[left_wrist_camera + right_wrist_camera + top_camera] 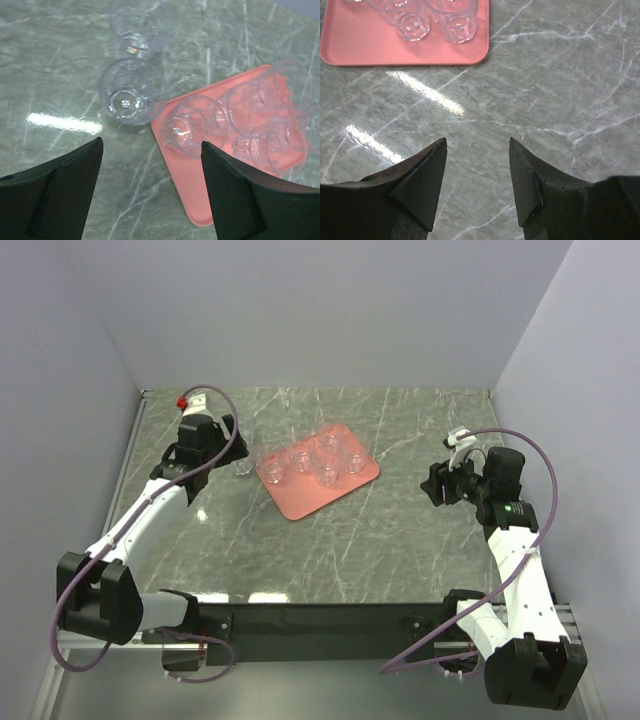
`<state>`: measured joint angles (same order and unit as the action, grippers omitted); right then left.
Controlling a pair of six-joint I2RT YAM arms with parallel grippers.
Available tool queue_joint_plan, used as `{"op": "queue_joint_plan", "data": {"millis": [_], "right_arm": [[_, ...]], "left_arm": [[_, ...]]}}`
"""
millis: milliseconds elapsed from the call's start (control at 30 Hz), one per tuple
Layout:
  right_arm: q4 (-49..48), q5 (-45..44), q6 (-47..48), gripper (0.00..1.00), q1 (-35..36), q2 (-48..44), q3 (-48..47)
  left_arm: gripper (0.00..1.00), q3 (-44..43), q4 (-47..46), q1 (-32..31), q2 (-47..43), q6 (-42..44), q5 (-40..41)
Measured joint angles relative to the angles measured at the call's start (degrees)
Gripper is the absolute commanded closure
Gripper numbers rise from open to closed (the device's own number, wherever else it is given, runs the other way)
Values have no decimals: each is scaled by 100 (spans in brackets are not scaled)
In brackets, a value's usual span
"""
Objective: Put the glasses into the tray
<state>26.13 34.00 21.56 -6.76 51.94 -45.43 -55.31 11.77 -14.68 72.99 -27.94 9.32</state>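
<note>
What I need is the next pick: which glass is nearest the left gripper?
The glass standing on bare marble just off the tray, ahead of the open left gripper. The others stand farther away, most on the tray.

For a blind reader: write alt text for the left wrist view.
Two clear glasses stand on the marble table beside the pink tray, which holds several more glasses. The left gripper hangs open above, its black fingers filling the lower corners.

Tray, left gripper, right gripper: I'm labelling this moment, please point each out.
Tray [295,501], top view, bare near corner.
Left gripper [151,144], left wrist view, midway between fingertips.
Right gripper [477,141], right wrist view, midway between fingertips.
</note>
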Motion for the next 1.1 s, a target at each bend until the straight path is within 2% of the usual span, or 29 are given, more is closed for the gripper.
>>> {"op": "queue_joint_plan", "data": {"millis": [200, 500, 733, 833, 1033, 1100], "right_arm": [[0, -2, 0, 40, -4, 0, 0], [0, 0, 0, 40, -26, 0, 0], [0, 2, 0, 40, -26, 0, 0], [0, 4, 0, 40, -31, 0, 0], [0, 11, 7, 40, -52, 0, 0], [0, 13, 15, 40, -61, 0, 0]], "left_arm": [[15, 11, 76, 352, 153, -369, -42], [16, -348, 658, 629, 1064, -942, -39], [19, -695, 745, 713, 1537, -1106, -48], [23, -892, 822, 767, 1810, -1215, -48], [44, -1137, 966, 920, 2256, -1370, -101], [48, -1193, 1001, 957, 2339, -1386, -140]]}}
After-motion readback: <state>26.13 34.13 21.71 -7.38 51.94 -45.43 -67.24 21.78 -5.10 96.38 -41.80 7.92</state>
